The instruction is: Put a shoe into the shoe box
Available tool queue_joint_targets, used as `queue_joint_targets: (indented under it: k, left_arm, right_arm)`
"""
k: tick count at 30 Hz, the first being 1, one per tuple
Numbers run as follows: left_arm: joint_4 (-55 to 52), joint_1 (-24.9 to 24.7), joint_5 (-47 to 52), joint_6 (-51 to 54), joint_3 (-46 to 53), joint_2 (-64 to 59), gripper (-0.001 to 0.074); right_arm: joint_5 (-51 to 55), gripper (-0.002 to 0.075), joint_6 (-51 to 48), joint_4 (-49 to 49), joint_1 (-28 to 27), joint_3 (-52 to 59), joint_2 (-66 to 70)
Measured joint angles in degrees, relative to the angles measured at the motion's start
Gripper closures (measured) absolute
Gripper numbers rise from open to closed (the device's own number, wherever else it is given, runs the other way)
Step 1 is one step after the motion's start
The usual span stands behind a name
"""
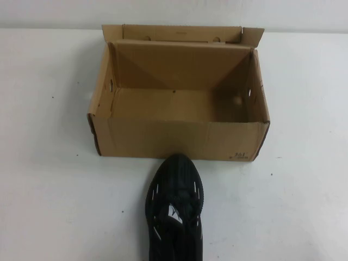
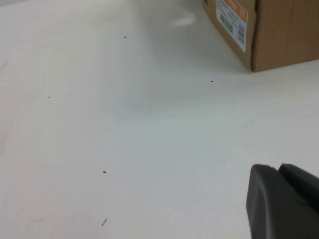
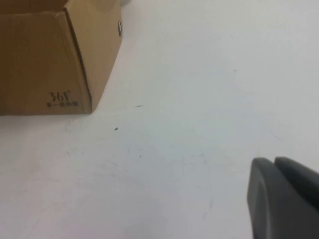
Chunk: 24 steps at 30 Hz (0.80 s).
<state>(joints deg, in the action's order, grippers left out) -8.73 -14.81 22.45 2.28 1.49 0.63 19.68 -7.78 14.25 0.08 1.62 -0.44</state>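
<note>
Little of me in sight. My left hand: matte dark grey, nearly black, two blocky fingers with rounded corners, a thin seam between them. My right hand: same dark matte finish, same rounded shape, seam likewise narrow. No markings or screws visible.

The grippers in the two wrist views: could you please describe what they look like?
Only the fingertips show. The left gripper and the right gripper each have dark grey, matte, blocky fingers with rounded corners, divided by a thin seam. No cables or markings are visible.
</note>
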Motion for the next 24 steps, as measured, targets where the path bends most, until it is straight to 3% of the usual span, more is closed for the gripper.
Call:
queue_joint_targets:
  k: [24]
  left_arm:
    - [0.2, 0.0, 0.1, -2.3, 0.0, 0.0, 0.0736]
  right_arm:
    - [0.0, 0.0743, 0.0, 0.0, 0.0, 0.0, 0.0]
